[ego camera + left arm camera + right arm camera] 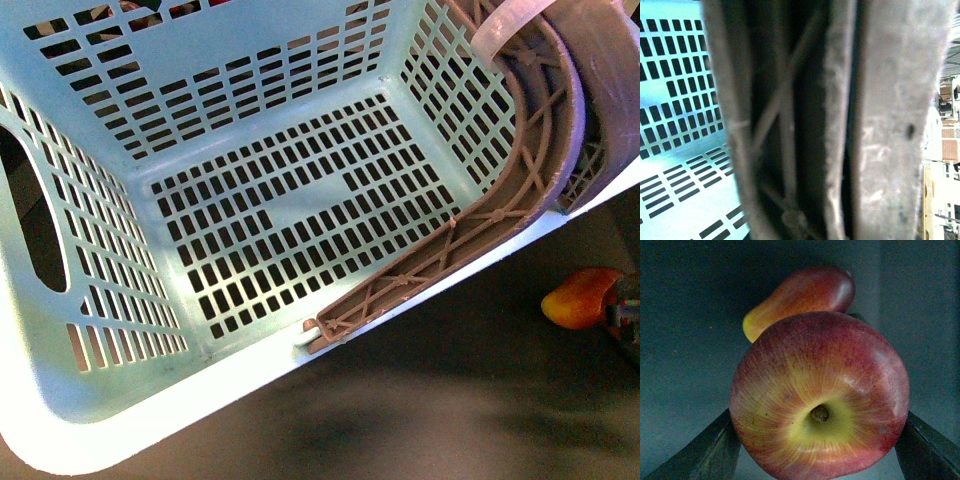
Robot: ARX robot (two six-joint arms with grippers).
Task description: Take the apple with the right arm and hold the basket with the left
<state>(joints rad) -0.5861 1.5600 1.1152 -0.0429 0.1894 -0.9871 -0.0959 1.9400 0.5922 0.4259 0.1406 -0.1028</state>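
Red apple between right gripper fingers, both touching flanks: clamped on it, mango just behind. Likely firm, waxy-slick, light; grip across widest girth. Left gripper at basket handle; closure untellable.

Orange-red fruit half hidden behind apple; basket cropped by frame; handle blurred.
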